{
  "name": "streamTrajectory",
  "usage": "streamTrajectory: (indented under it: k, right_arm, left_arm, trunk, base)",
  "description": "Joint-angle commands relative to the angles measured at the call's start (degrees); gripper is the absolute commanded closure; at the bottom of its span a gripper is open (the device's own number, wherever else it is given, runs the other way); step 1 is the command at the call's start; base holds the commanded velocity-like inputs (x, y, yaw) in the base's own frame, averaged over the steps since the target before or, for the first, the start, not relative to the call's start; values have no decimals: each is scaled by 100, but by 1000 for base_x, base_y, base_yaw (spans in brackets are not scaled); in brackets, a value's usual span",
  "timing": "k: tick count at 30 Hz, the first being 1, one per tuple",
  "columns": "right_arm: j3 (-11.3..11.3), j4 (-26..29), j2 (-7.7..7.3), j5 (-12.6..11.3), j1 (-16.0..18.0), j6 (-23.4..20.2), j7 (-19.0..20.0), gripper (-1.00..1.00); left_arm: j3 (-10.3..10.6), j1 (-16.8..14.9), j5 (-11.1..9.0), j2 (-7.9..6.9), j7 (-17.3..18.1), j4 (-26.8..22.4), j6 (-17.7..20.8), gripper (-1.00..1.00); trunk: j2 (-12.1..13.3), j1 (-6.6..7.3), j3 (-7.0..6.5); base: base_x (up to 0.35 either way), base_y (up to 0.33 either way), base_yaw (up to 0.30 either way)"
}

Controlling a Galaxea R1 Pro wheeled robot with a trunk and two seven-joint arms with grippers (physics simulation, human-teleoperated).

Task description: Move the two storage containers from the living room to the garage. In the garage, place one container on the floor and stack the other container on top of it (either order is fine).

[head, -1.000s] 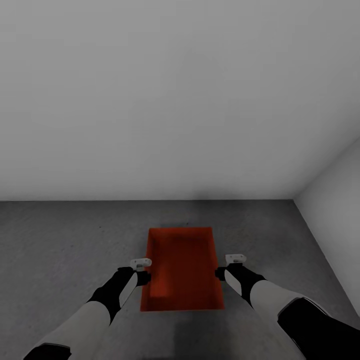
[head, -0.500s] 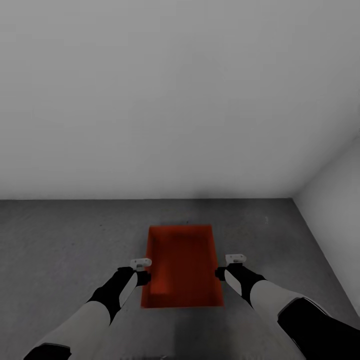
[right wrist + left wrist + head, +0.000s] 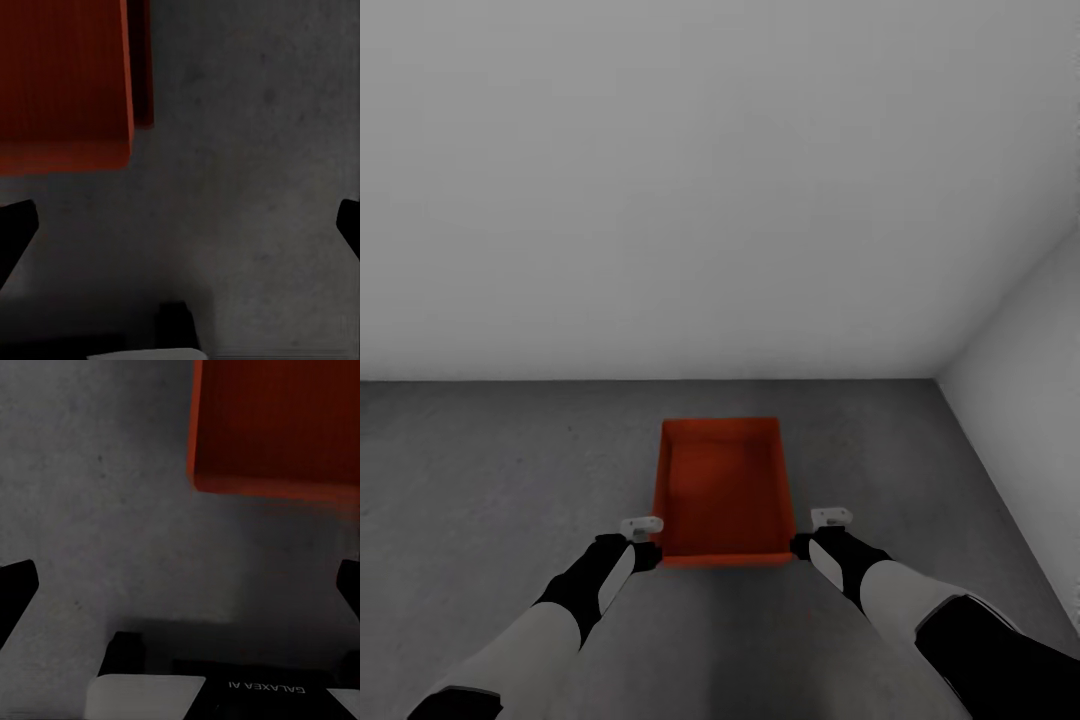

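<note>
A red-orange open-top storage container point(image 3: 725, 490) sits stacked on a second one on the dark grey concrete floor point(image 3: 500, 470) of the garage, its long side pointing away from me. My left gripper point(image 3: 646, 555) hangs by its near left corner and my right gripper point(image 3: 801, 546) by its near right corner, both apart from it. In the left wrist view the container point(image 3: 277, 427) lies beyond the gripper point(image 3: 180, 585), whose fingers are spread wide with only floor between them. The right wrist view shows the same: container point(image 3: 64, 82) ahead, gripper point(image 3: 180, 225) open over bare concrete.
A plain pale grey wall point(image 3: 660, 200) rises just behind the container. A second wall point(image 3: 1030, 400) closes the corner on the right. Concrete floor stretches to the left and in front of me.
The whole view has shifted: the container and the wall's foot now sit higher and farther off, so the camera has drawn back. Both arms hold the same pose, grippers still open.
</note>
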State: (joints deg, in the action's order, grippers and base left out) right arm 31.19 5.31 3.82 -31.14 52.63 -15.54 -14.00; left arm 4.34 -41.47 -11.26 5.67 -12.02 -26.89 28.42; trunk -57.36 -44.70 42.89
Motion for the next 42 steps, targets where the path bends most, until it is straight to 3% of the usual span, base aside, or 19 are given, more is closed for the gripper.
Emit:
streamTrajectory:
  k: [1, 19, 42]
  right_arm:
    - [47, 13, 1, -43, 1, -22, -32, -100]
    - [45, 12, 12, -41, 1, -2, -33, -100]
    - [36, 14, 22, -49, 1, -2, -33, -100]
  left_arm:
    - [41, -1, -61, -5, -51, -10, 24, -100]
    - [43, -1, -61, -5, -66, -10, 12, -100]
    - [51, -1, -61, -5, -73, -18, 6, -100]
  trunk:
    - [-4, 3, 4]
    - [-4, 3, 4]
    - [-4, 3, -152]
  base:
    - [-345, 0, 0]
    - [-312, 0, 0]
    - [-16, 0, 0]
